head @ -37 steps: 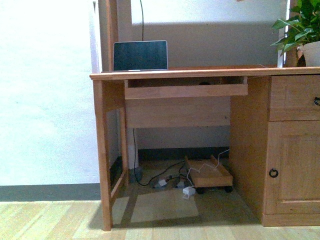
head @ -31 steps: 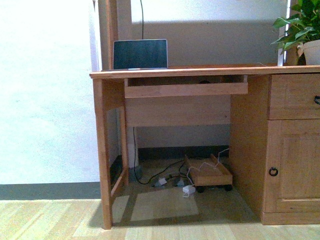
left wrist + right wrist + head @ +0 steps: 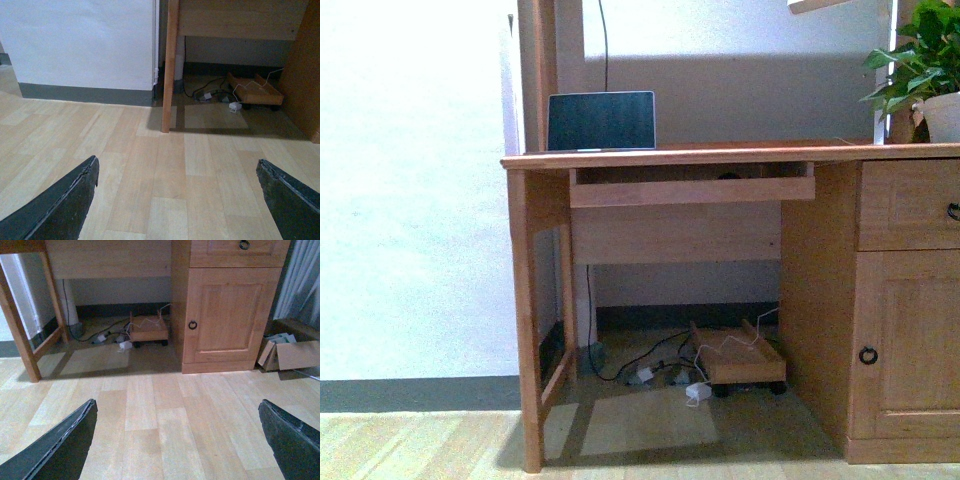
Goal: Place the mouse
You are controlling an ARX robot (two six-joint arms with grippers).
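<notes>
I make out one small dark rounded shape, seemingly the mouse [image 3: 728, 176], on the single pull-out tray [image 3: 692, 190] under the top of the desk [image 3: 720, 155]; it barely peeks over the tray's front rail and is too small to be sure of. One laptop [image 3: 601, 121] stands open on the desktop above, towards the left; one potted plant [image 3: 925, 70] sits at the right end; one wheeled wooden trolley [image 3: 740, 360] lies underneath among cables [image 3: 642, 372]. My left gripper [image 3: 176, 161] and right gripper [image 3: 176, 402] each hang over bare floor [image 3: 150, 200], two fingers spread wide, holding nothing.
</notes>
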